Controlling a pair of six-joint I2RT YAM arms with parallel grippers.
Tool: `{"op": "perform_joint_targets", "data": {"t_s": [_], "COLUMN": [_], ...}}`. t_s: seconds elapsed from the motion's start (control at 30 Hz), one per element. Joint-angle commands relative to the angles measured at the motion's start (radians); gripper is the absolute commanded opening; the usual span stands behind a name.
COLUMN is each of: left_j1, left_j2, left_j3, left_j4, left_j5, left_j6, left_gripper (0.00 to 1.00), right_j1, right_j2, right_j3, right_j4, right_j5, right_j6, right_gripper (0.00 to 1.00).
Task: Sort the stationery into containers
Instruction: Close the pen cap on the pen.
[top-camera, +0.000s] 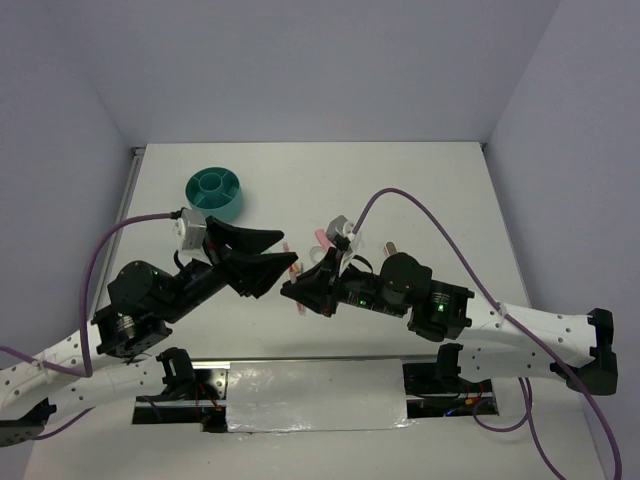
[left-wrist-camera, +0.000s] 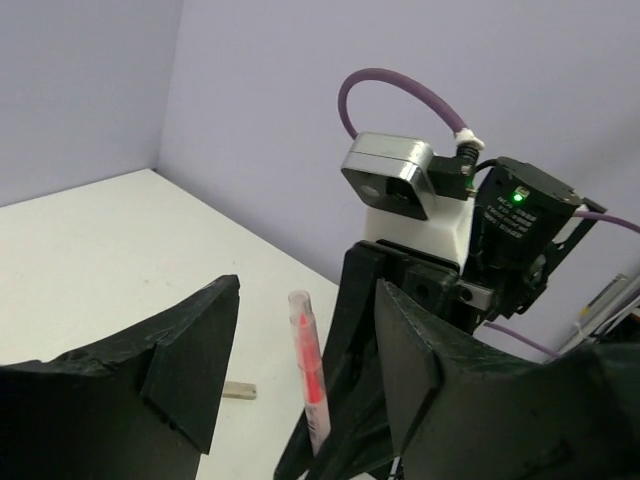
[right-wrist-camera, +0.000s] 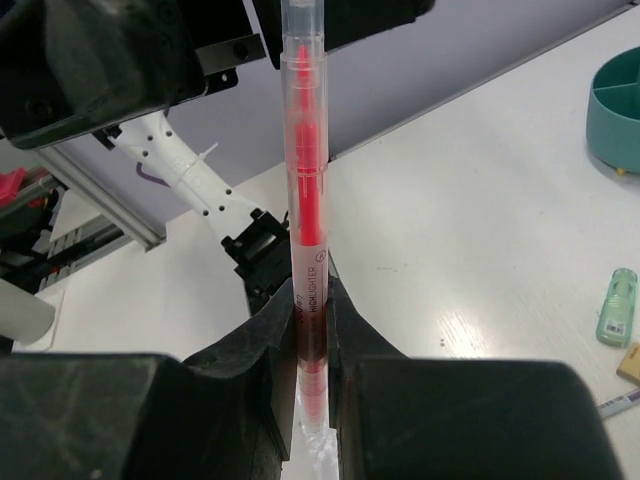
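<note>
Two grippers meet at one pen (right-wrist-camera: 305, 180): the right gripper (right-wrist-camera: 310, 300) pinches its lower part, long axis across the fingers, while the left gripper (left-wrist-camera: 305, 330) stands spread on both sides of its free end. The teal organizer (top-camera: 225, 207) lies nearer the left arm.

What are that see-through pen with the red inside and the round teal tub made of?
The clear-barrelled red highlighter pen looks like glossy transparent plastic: its red core shows through the wall. The round teal organizer looks like opaque moulded plastic, smooth with a soft sheen; probably, judging by look alone.
</note>
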Motion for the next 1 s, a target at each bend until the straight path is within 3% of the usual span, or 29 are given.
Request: {"op": "perform_joint_targets", "data": {"t_s": [0.0,0.13,0.47,0.53,0.63,0.7,0.83,0.97], "left_j1": [-0.003,-0.003,-0.002,-0.002,-0.002,-0.002,-0.002,-0.002], "left_j2": [0.024,0.044,0.041,0.033,0.032,0.032,0.019,0.013], "left_j3": [0.037,0.048,0.021,0.016,0.021,0.022,0.008,0.002], "left_j4": [-0.013,-0.018,-0.007,-0.008,-0.021,-0.030,-0.019,-0.019], "left_j5": [-0.029,-0.033,-0.023,-0.017,-0.017,-0.012,-0.006,-0.009], "left_j6": [0.048,0.045,0.019,0.014,0.010,0.008,0.008,0.001], "left_gripper": [0.68,0.60,0.21,0.21,0.00,0.00,0.37,0.48], "right_j1": [0.005,0.006,0.008,0.005,0.008,0.006,0.008,0.006], "right_j2": [0.006,0.013,0.020,0.023,0.025,0.025,0.020,0.019], "right_j3": [0.046,0.055,0.067,0.067,0.070,0.076,0.082,0.079], "right_j4": [0.032,0.024,0.000,-0.001,-0.002,-0.002,-0.008,-0.008], "right_j5": [-0.037,-0.052,-0.031,-0.026,-0.027,-0.029,-0.031,-0.026], "right_j6": [-0.005,-0.008,-0.021,-0.024,-0.026,-0.028,-0.032,-0.031], "right_gripper": [0.00,0.00,0.00,0.00,0.00,0.00,0.00,0.00]}}
